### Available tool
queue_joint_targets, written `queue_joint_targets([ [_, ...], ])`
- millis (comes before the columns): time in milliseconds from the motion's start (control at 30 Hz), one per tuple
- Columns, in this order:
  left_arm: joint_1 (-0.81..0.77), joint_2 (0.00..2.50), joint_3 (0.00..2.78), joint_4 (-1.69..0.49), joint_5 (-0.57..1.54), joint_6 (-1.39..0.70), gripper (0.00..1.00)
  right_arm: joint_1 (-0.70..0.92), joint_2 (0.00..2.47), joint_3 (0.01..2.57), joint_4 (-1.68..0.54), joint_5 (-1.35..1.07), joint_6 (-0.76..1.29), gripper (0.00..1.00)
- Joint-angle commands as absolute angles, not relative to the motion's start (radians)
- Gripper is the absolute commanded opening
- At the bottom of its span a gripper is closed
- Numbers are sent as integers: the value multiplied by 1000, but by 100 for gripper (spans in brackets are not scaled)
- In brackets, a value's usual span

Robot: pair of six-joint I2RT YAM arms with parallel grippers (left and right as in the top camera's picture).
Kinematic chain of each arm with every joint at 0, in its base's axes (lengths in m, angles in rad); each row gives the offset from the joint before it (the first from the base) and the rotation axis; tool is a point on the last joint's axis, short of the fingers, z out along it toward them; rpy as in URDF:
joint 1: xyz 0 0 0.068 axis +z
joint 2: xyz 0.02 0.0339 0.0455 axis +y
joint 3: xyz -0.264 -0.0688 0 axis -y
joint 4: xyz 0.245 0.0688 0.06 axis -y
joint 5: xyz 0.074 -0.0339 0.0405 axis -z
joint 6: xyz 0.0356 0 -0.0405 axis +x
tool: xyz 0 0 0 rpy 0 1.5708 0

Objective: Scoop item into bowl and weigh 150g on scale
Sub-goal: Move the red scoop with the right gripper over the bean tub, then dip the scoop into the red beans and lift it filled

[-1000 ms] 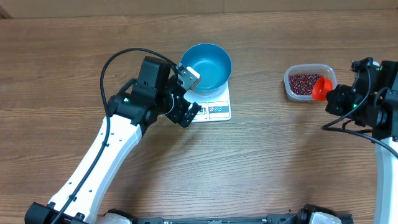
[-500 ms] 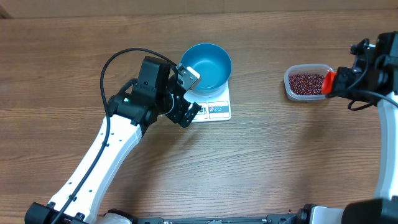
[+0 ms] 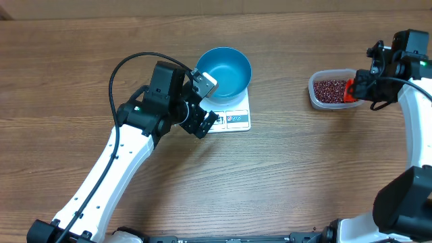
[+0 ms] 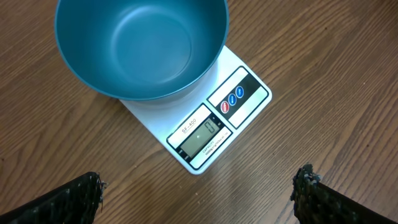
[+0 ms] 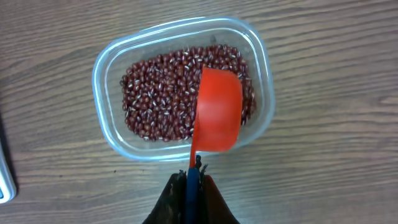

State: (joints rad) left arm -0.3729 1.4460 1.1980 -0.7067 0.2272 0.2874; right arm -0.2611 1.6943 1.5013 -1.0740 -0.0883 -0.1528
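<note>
the wood-grain tabletop [image 3: 304, 169] lies under both my claws. my left arm [image 3: 115, 169], white with a black cable looped over it, reaches in to the scale's side.

the blue bowl [image 4: 143, 43] stands just ahead of my left claw [image 4: 196, 186], on the far part of the scale [image 4: 211, 134]; i see nothing inside it. the white scale sits between that claw's two fingers when i look down from the wrist, its display and three buttons along the edge nearest the claw. the display reads zero. my left claw is spread wide apart, touching neither scale nor bowl.

the clear tub [image 5: 102, 62] sits on the tabletop directly in front of my right claw [image 5: 193, 180], well apart from the bowl and scale. my right claw is clamped together on the thin handle of the red scoop [image 5: 217, 118]; the scoop's cup reaches out from the claw over the tub, above its right part.

the beans [image 5: 155, 99], small and dark red-brown, fill the tub's floor in front of the right claw, partly hidden by the scoop's cup.
</note>
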Motion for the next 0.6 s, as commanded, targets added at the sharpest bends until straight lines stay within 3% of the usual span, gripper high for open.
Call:
queue_joint_targets([
  [0, -371, 1444, 1219, -703, 222, 291, 99, -266, 1733, 1525, -1063, -78, -167, 4],
  [567, -371, 1444, 1219, -703, 222, 291, 99, -264, 1819, 1497, -1046, -194, -158, 4],
])
